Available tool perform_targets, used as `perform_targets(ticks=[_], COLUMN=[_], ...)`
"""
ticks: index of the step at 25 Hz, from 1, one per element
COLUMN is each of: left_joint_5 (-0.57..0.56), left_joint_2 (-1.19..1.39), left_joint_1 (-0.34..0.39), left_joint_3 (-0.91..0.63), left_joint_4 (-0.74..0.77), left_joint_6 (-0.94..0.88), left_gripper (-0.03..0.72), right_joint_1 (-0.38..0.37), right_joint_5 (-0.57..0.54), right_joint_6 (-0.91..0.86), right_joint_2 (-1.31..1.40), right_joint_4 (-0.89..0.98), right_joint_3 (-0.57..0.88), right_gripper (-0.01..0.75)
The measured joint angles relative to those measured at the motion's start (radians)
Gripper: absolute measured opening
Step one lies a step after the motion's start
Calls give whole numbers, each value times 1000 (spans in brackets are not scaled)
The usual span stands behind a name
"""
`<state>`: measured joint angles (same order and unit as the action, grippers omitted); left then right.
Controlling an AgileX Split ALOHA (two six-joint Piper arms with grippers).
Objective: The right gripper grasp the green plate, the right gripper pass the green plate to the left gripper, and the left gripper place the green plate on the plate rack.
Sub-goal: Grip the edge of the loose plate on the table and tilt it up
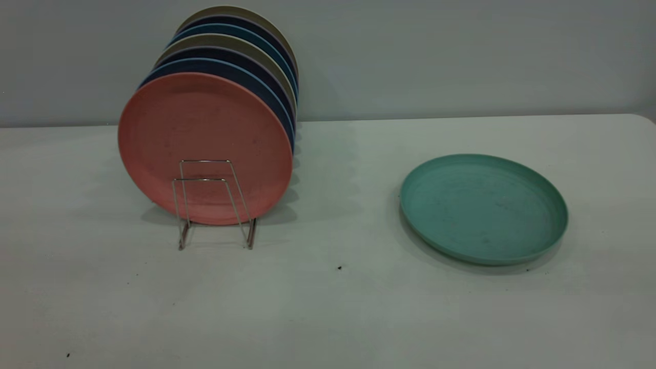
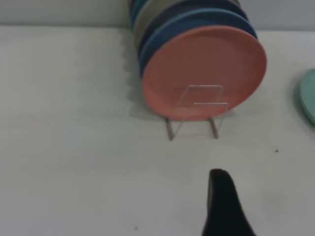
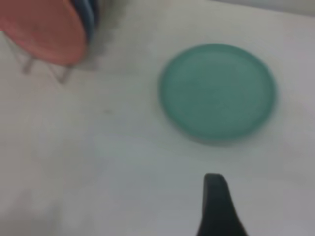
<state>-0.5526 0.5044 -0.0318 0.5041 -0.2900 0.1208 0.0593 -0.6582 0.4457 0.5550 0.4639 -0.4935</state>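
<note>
- green plate (image 1: pixel 483 209) lies flat on the table (image 1: pixel 328 307), right of the rack (image 1: pixel 215 205), well apart from it, nothing touching it
- rack holds a row of upright plates, pink plate (image 1: pixel 205 147) at the front, blue and olive ones behind
- left gripper (image 2: pixel 224 204) hangs above the table near the rack's front; only one finger shows, can't tell if apart or together
- right gripper (image 3: pixel 217 206) hangs near the green plate, not touching; one finger visible, state can't tell

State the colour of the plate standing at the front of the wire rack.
Salmon pink. The front plate in the plate rack shows best in the exterior view.
</note>
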Motion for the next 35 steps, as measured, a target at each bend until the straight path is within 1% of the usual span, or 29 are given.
perform_targets(ticks=[2, 5, 9, 11, 13, 17, 20, 22, 25, 29, 32, 35], left_joint_5=[46, 98, 144, 165, 173, 173, 170, 161, 153, 151, 155, 168], left_joint_2=[93, 194, 262, 273, 276, 276, 276, 276, 276, 276, 276, 276], left_joint_1=[0, 0, 0, 0, 0, 0, 0, 0, 0, 0, 0, 0], left_joint_3=[0, 0, 0, 0, 0, 0, 0, 0, 0, 0, 0, 0], left_joint_4=[-71, -176, -245, -254, -258, -260, -259, -259, -259, -259, -259, -259], left_joint_6=[65, 160, 246, 256, 259, 261, 267, 270, 271, 272, 273, 276], left_gripper=[500, 511, 513, 513, 513, 513, 513, 513, 513, 513, 513, 513], right_joint_1=[0, 0, -1, -2, -18, -94, -155, -192, -234, -277, -292, -289], right_joint_5=[96, 202, 243, 254, 246, 139, 50, 23, 21, 62, 71, 59], right_joint_6=[107, 288, 563, 673, 747, 786, 794, 795, 795, 795, 795, 790], right_joint_2=[139, 349, 668, 823, 990, 1290, 1457, 1533, 1598, 1623, 1663, 1728], right_joint_4=[121, 339, 595, 710, 779, 812, 812, 812, 812, 811, 811, 814], right_joint_3=[0, -9, -90, -154, -231, -397, -500, -555, -603, -635, -665, -704], right_gripper=[492, 492, 492, 492, 492, 492, 492, 491, 476, 467, 465, 465])
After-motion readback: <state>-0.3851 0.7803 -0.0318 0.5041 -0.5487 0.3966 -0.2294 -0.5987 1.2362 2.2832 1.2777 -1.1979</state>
